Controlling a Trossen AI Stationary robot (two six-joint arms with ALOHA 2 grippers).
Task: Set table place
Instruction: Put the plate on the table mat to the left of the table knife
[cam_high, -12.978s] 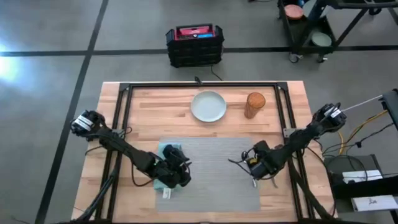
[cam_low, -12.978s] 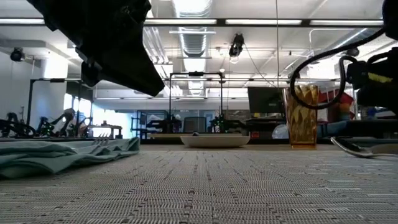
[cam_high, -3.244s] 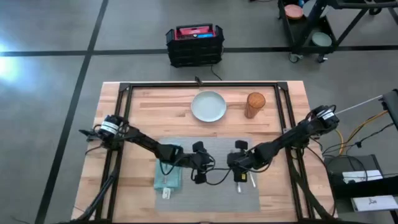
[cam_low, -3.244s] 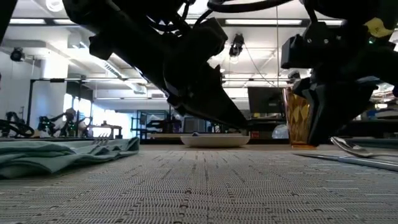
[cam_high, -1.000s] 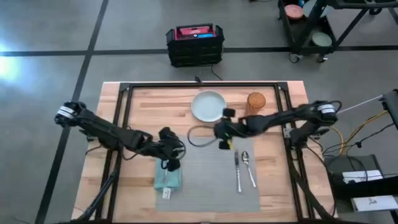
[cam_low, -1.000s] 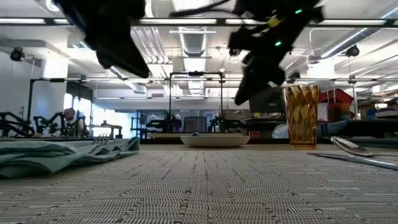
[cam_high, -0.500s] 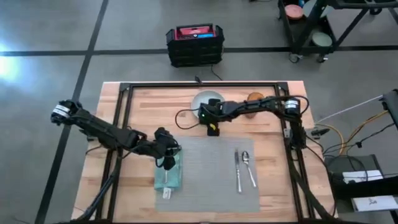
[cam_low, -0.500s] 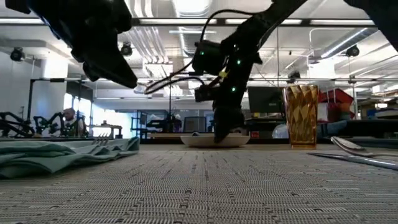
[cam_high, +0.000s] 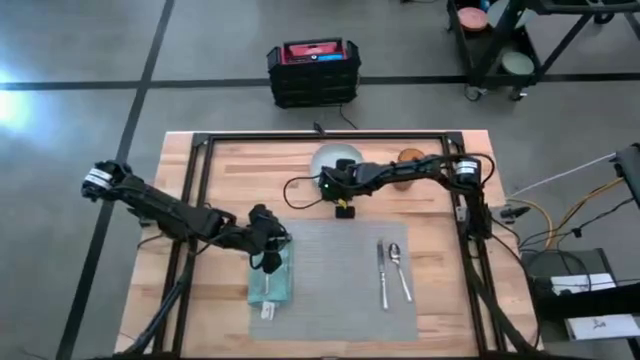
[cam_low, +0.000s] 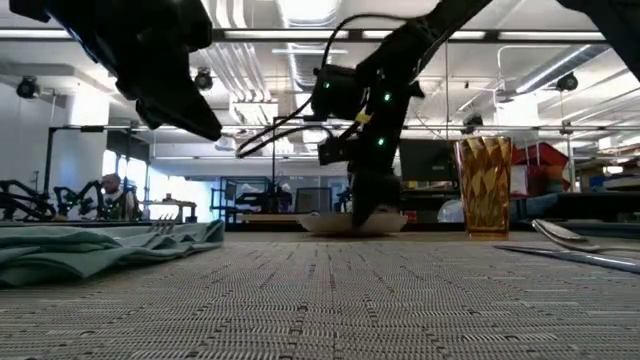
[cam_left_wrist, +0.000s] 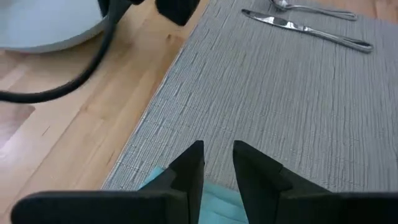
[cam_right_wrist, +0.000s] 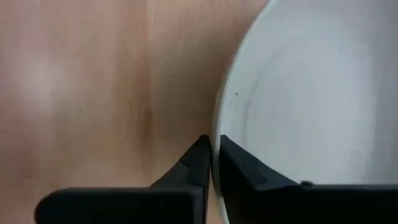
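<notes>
Desk (cam_high: 240, 180): light butcher-block top with a black frame rail; carries everything below.
Place (cam_high: 330, 280): grey woven mat, flat on the near middle of the desk; its weave fills the low view's foreground.
Napkin (cam_high: 270, 285): teal cloth lying over the mat's left edge, rumpled.
Plate (cam_high: 325, 160): pale, round, on bare wood at the far middle of the desk, beyond the mat's far edge.
Glass (cam_low: 484, 187): amber, faceted, upright on the wood just right of the plate.
Knife (cam_high: 381, 275): on the right part of the mat, lengthwise near to far.
Spoon (cam_high: 399, 270): just right of the knife, close beside it.
Right tool (cam_right_wrist: 212, 163): reached across to the plate's near rim; fingers nearly together, clamped on the rim, one inside and one outside.
Left tool (cam_left_wrist: 217, 163): over the napkin's far end at the mat's left edge; narrow gap between the fingers, nothing in it.
</notes>
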